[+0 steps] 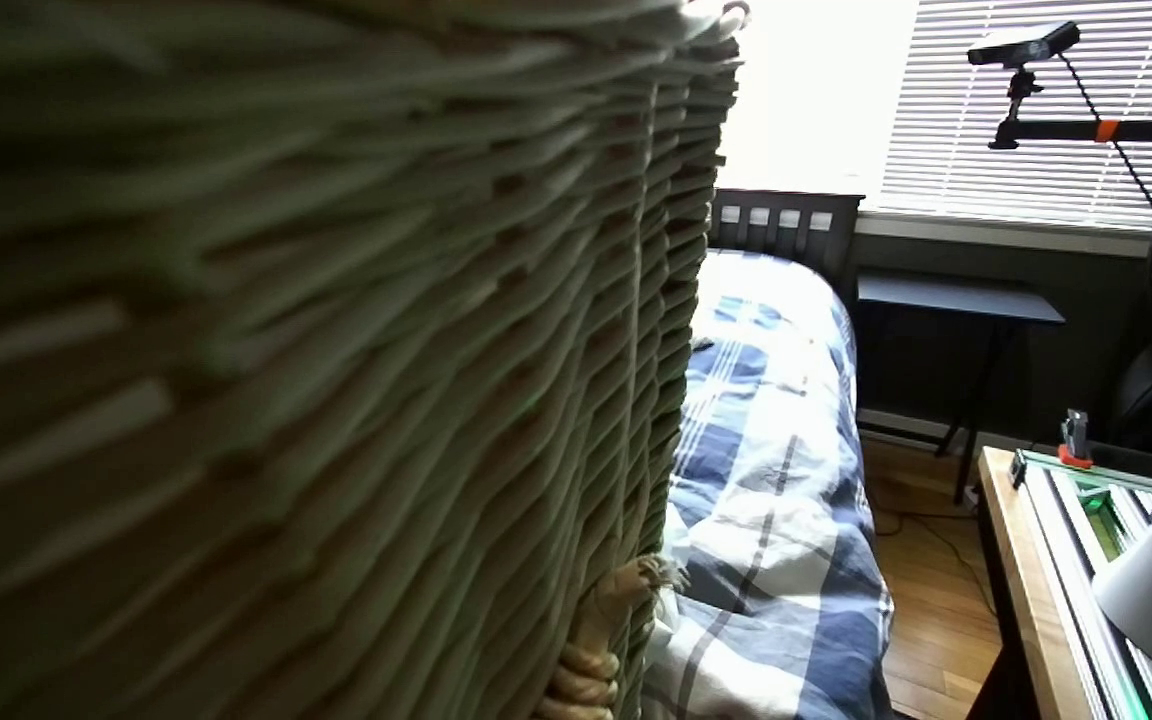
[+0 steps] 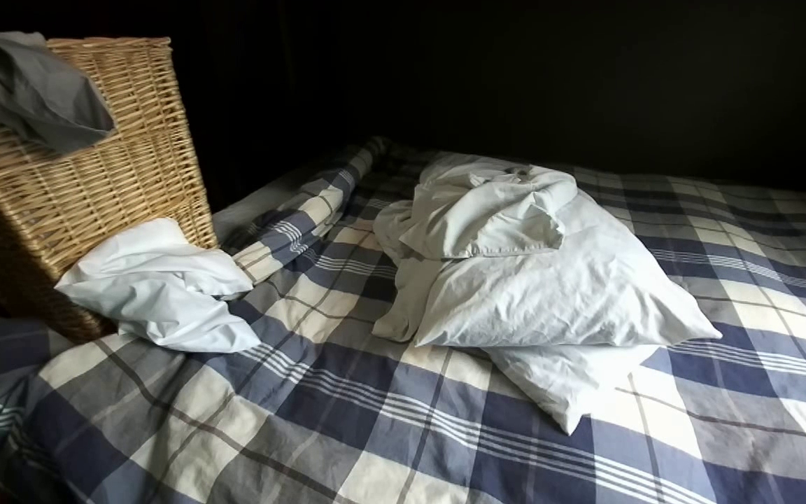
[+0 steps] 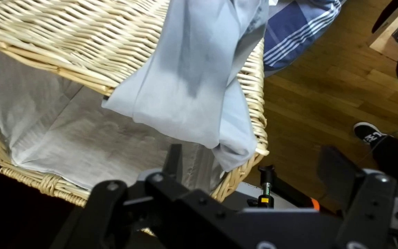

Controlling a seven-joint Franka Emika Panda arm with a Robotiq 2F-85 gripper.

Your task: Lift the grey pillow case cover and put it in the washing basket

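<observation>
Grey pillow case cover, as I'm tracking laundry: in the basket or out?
Neither fully: in an exterior view, much of the grey pillow case cover hangs outside the washing basket; in the wrist view it straddles the rim.

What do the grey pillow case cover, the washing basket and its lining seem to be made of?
Grey pillow case cover: thin fabric, perhaps cotton, smooth and matt; it drapes in soft folds.
Washing basket: wicker, with a slight sheen; interlaced pale rods show.
Lining: probably dull, plain cloth; creases across it suggest this, but the fibre is unclear.
</observation>
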